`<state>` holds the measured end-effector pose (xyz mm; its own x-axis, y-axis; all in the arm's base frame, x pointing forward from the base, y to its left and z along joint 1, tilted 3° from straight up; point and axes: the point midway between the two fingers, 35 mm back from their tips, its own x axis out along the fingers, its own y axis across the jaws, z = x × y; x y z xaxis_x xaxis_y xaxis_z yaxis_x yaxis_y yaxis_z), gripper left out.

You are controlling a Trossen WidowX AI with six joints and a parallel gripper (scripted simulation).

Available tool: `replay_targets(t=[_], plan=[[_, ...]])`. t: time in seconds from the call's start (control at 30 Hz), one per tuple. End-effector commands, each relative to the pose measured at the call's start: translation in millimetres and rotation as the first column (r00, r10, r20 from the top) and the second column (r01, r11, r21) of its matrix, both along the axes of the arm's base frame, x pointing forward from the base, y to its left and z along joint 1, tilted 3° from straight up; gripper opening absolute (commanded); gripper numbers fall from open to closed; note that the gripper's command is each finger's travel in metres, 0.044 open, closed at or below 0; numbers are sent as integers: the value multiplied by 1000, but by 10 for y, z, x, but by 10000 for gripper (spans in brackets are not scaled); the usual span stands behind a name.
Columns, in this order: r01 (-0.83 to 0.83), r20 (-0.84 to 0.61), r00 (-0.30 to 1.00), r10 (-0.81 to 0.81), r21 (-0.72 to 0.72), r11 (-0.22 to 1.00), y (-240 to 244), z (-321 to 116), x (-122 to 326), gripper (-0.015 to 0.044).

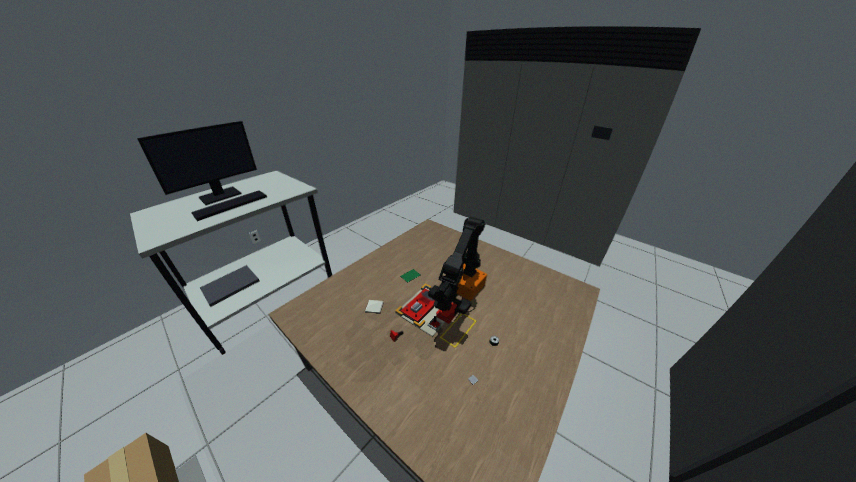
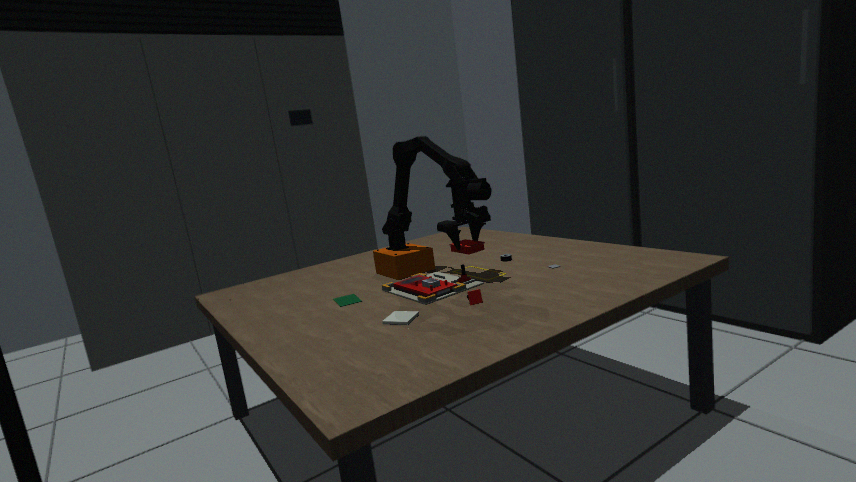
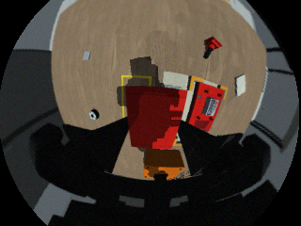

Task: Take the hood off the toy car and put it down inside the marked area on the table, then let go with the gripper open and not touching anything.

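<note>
My gripper [image 1: 450, 307] [image 2: 467, 244] [image 3: 153, 120] is shut on the red hood [image 1: 445, 314] [image 2: 467, 247] [image 3: 152, 118], one finger on each side. The hood is a red boxy shell and hangs in the air above the table. The toy car [image 1: 417, 304] [image 2: 413, 287] [image 3: 202, 123] is a low red body with a grey block on top, beside and below the hood. The marked area is a yellow outline [image 1: 466, 333] [image 2: 504, 274] [image 3: 123, 104]. The arm's shadow falls across it, and the hood hides part of it in the wrist view.
The orange base [image 1: 473, 283] [image 2: 404, 263] stands behind the car. A red piece with a black stem [image 1: 393, 335] [image 3: 213, 43], a white tile [image 1: 373, 306] [image 2: 400, 317], a green sheet [image 1: 410, 275] [image 2: 347, 299], a small wheel [image 1: 494, 340] [image 3: 93, 114] and a grey tile [image 1: 473, 379] lie around.
</note>
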<state>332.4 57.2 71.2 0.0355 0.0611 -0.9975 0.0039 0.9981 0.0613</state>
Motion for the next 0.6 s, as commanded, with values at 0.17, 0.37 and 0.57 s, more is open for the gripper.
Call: replay_targets(t=[0.17,0.37,0.57], plan=[[11,6,1000,-11,1,1000,307,33,-105,0],[16,5,1000,-16,4,1000,506,43,-194,0],[17,5,1000,-17,5,1000,555,39,-217,0]])
